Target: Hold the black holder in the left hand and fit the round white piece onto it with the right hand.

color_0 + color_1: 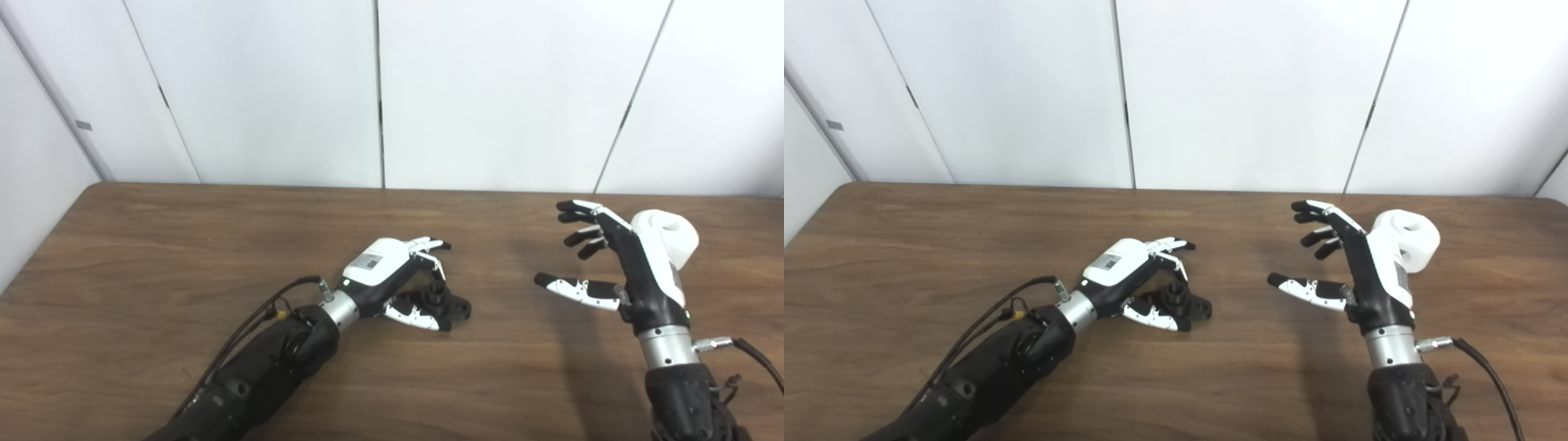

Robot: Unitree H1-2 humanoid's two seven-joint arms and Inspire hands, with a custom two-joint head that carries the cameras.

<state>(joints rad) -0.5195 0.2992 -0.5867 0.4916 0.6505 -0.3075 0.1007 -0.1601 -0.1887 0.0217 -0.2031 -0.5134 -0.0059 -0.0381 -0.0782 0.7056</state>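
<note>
The black holder [442,302] lies flat on the wooden table [184,257], a little left of centre, its short round post standing up from the base. The left hand [398,275] is draped over it from the near-left, fingers [429,246] arched above the far side and thumb [416,316] lying along the near edge; whether it actually grips the holder or only cages it I cannot tell, since the holder sits on the wood and no clear squeeze shows. That low, cupping posture would suit steadying the base while keeping the post exposed for the mating part.

The round white piece [1409,239] (a thick ring with a central hole) rests on the table well to the right, just behind the right hand [1360,269]. That hand is empty, fingers spread wide, palm turned toward the middle of the table, so the piece lies behind its back. Judging by this, the pickup has not begun.
</note>
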